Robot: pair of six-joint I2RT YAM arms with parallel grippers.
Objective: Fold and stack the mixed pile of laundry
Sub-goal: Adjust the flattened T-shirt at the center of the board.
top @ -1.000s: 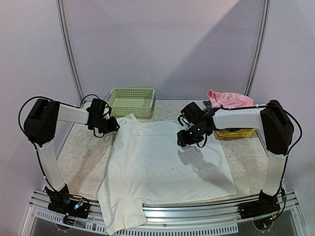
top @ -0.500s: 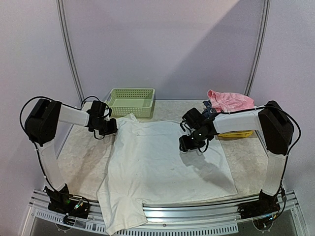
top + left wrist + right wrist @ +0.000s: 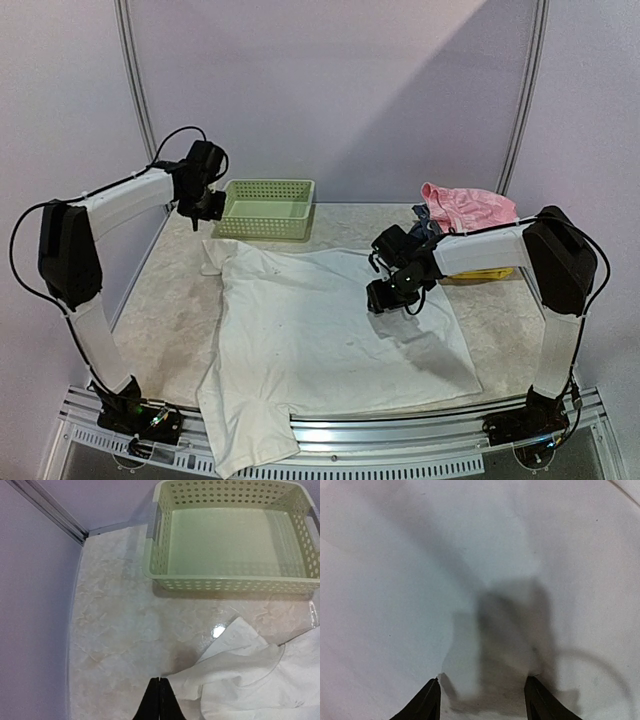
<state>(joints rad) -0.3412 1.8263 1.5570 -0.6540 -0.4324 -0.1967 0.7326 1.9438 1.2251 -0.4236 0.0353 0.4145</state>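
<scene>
Your left gripper (image 3: 159,702), pinched shut on nothing, hangs with the white shirt (image 3: 330,340) below; your right gripper (image 3: 482,700) spreads half-open just above it.

The shirt (image 3: 330,330) lay spread across the middle of the worktop (image 3: 170,320), its near left corner hanging over the front edge. Behind the shirt's far left corner stood the basket (image 3: 265,208). Behind its far right corner lay a pile of garments. The left gripper (image 3: 205,212) hung above and left of the shirt's far left corner. The right gripper (image 3: 388,296) sat low over the shirt's far right part.
</scene>
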